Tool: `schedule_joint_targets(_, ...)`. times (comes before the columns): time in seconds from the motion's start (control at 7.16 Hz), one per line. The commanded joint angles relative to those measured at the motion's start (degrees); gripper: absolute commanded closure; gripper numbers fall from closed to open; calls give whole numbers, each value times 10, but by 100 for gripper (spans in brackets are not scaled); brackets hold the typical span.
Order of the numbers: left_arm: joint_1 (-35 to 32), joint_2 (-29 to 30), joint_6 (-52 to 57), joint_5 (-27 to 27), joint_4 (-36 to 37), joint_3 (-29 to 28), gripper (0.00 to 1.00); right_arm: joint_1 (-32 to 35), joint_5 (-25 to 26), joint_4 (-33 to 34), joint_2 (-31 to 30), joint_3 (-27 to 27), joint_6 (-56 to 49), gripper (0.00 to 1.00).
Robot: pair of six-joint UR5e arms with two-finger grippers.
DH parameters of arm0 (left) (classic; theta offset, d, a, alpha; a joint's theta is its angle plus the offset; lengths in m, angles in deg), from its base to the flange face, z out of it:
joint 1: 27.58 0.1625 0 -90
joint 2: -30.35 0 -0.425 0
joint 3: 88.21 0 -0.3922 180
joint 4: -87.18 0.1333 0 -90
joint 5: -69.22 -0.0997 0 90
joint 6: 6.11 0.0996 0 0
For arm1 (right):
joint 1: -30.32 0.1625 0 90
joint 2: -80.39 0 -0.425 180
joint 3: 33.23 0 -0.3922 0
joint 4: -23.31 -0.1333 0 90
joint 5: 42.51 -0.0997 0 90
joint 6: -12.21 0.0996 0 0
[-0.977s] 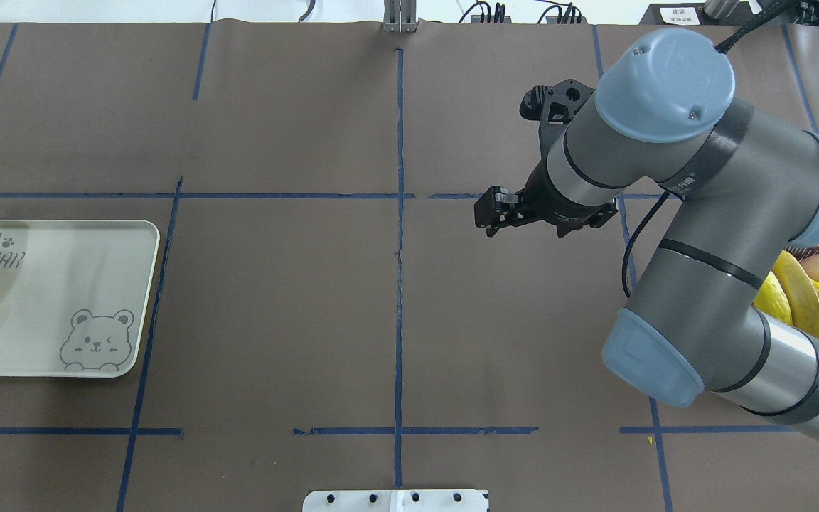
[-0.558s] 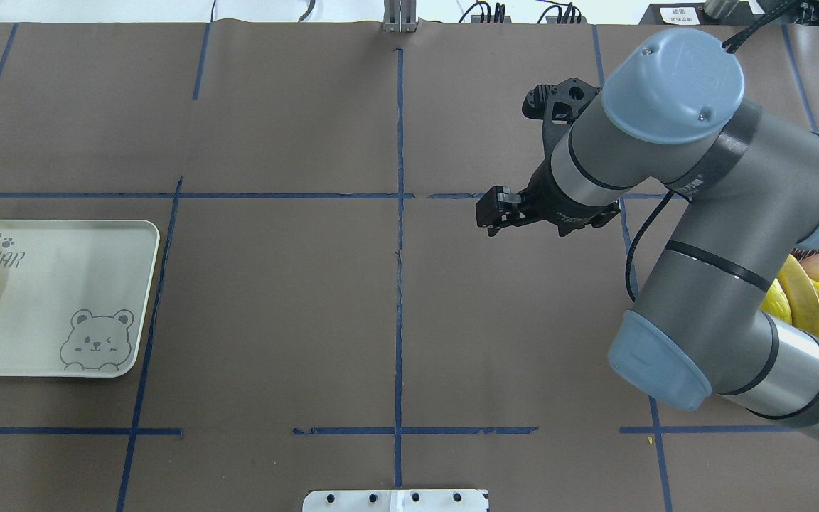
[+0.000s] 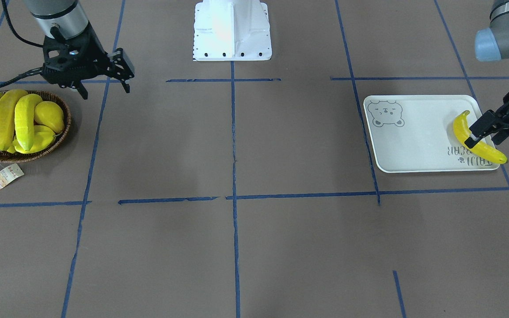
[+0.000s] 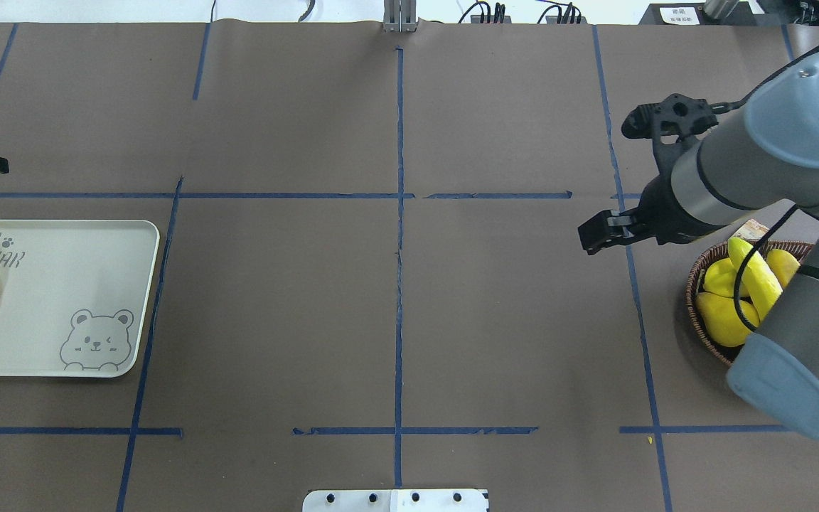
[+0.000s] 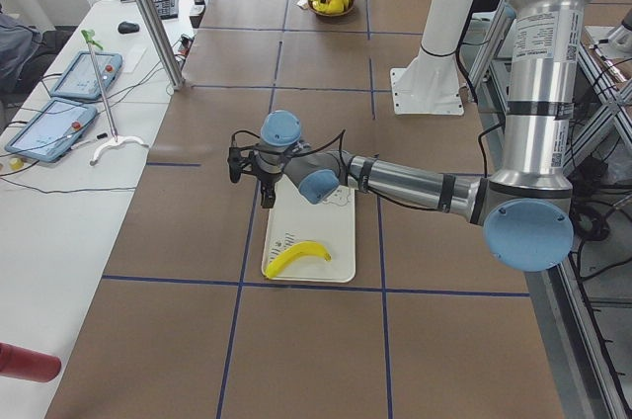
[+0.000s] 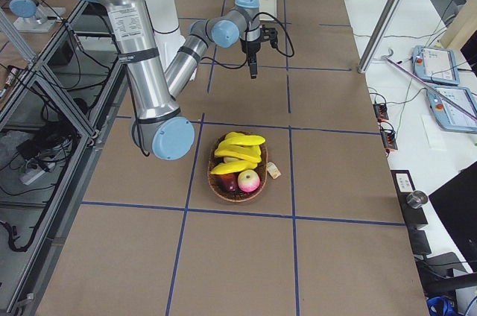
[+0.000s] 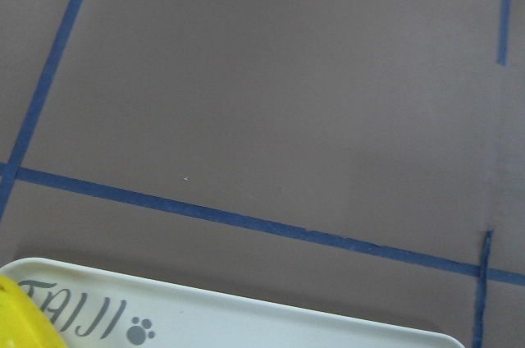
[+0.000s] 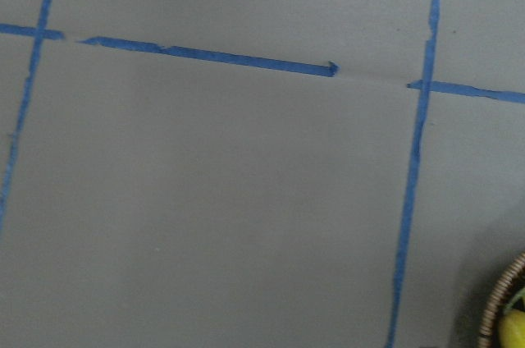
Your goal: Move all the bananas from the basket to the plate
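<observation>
Yellow banana (image 3: 486, 152) lies on the plate (image 3: 413, 145), left fingers (image 3: 477, 131) spread empty, raised near it; right fingers (image 3: 124, 73), spread empty, hover beside the basket (image 3: 66, 126) of bananas (image 3: 5, 119), counter's (image 3: 303, 247) right.

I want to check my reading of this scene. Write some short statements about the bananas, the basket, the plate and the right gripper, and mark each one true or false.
1. One banana lies on the plate. True.
2. The right gripper holds a banana. False: it is open and empty.
3. Several bananas lie in the basket. True.
4. The basket stands on the plate. False: they are far apart, at opposite ends of the table.
</observation>
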Motion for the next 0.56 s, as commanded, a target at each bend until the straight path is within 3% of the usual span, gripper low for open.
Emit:
schedule_joint_targets(0.0, 6, -1, -1, 0, -1, 10, 0, 34, -10, -11, -107, -38, -100, 0)
schedule_joint_targets(0.42, 8, -1, -1, 0, -1, 10, 0, 84, -41, -128, -251, -39, -185, 0)
